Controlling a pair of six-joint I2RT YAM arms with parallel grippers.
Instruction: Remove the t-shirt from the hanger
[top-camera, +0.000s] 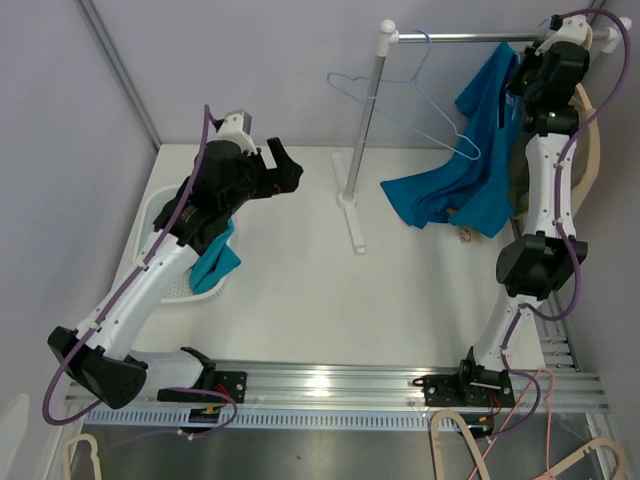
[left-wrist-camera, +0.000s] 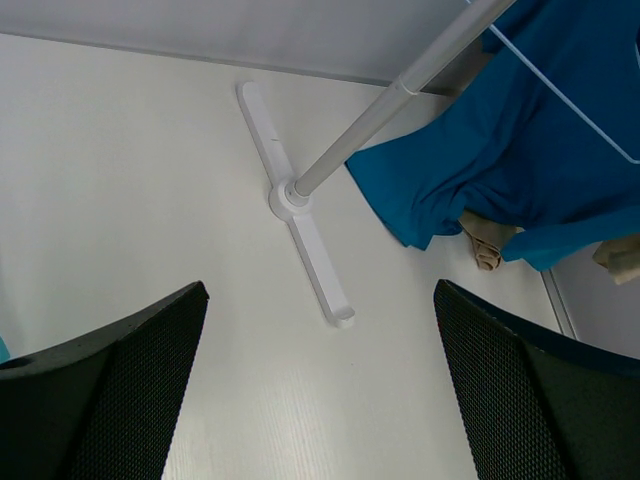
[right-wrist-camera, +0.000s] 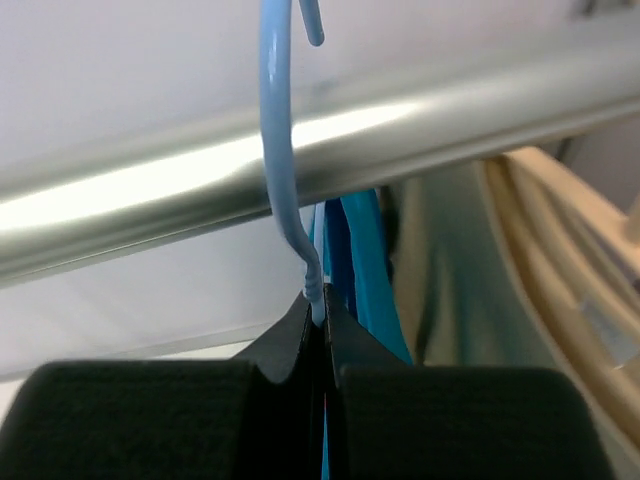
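Observation:
A blue t-shirt (top-camera: 470, 165) hangs at the rail's right end, its lower part lying on the table. It also shows in the left wrist view (left-wrist-camera: 520, 150) and behind the jaws in the right wrist view (right-wrist-camera: 365, 260). My right gripper (top-camera: 532, 62) is up at the rail, shut on the neck of a light blue hanger (right-wrist-camera: 283, 180) whose hook is lifted off the rail (right-wrist-camera: 420, 130); the jaws (right-wrist-camera: 322, 320) pinch the wire. Another light blue hanger (top-camera: 400, 95) hangs further left, its corner over the shirt. My left gripper (top-camera: 290, 168) is open and empty above the table, left of the rack; its fingers (left-wrist-camera: 110, 390) stand wide apart.
The rack's pole (top-camera: 365, 120) stands on a white foot (top-camera: 352, 215) at mid table. A white basket (top-camera: 160, 215) holding a blue cloth (top-camera: 215, 262) sits at the left, under my left arm. Beige cloth (top-camera: 520, 180) hangs behind the shirt; a beige scrap (top-camera: 463, 236) lies below it.

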